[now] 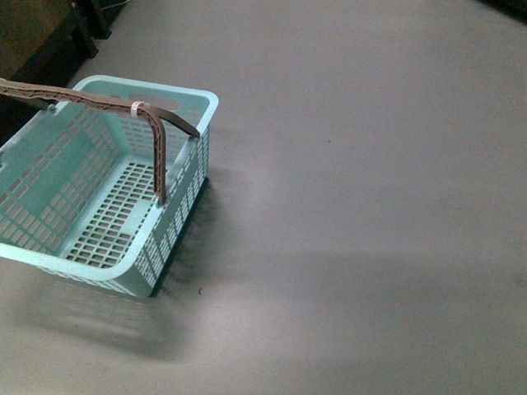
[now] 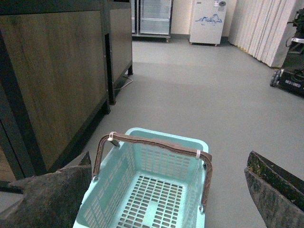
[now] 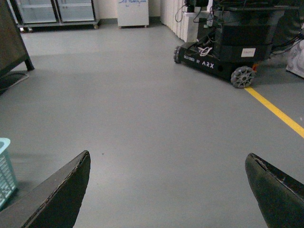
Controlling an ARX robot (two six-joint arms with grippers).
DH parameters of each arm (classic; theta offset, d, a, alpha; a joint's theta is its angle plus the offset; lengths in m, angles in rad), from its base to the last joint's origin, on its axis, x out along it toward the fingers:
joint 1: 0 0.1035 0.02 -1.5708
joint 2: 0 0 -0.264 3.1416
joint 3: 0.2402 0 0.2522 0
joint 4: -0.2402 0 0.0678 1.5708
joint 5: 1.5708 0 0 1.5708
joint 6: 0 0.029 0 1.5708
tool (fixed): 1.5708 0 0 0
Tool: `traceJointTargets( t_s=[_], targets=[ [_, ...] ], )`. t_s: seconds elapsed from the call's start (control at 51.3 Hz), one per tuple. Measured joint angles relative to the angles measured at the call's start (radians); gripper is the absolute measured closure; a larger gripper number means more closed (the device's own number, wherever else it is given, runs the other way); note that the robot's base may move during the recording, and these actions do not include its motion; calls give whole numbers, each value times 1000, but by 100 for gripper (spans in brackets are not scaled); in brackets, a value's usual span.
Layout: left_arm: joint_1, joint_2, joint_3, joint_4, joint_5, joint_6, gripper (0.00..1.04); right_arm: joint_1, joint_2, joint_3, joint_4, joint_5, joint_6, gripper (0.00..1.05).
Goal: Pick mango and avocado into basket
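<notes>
Basket (image 1: 207,105) sits on the grey floor (image 1: 370,206), low on your left in the front view, one corner turned toward the open floor. Its brown handle (image 1: 99,100) stands raised and arches across the opening, with a pale tie wrapped round it near the bend. From the left wrist view you see the same basket (image 2: 161,159) from one end, the handle (image 2: 156,141) spanning it side to side, and only the slotted bottom showing inside. The left gripper (image 2: 168,156) hangs above and just short of the basket's near end. Its two dark fingers (image 2: 52,199) are spread wide, nothing is between them, and neither touches the plastic. The basket shows in the gap between them. A dark wooden cabinet (image 2: 57,71) runs along the floor beside the basket. The right gripper (image 3: 168,156) is likewise spread wide and carries nothing, aimed out over bare floor. Only a sliver of the basket (image 3: 4,171) shows at that picture's edge, well apart from the fingers (image 3: 57,199). Further off stand a black wheeled robot base (image 3: 223,47) and a yellow floor line (image 3: 275,111). Neither arm appears in the front view.
</notes>
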Motion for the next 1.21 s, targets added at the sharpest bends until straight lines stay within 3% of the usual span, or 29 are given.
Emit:
traceJointTargets(
  t_s=[0.643,0.76,0.799,0.857,0.974,1.208],
  targets=[
    [0,0,0,0,0,0,8,0,0,0,0,0,0,9],
    [42,177,98,-224,120,-209,8,0,0,0,0,-1,0,9],
    [56,246,107,-225,135,-289,8,0,0,0,0,-2,0,9],
    [114,416,113,-137,172,-459,8,0,0,0,0,-2,0,9],
    [222,724,157,103,214,-600,8,0,0,0,0,-3,0,9],
    [209,1402,376,602,248,-798,8,0,0,0,0,-2,0,9]
  ],
)
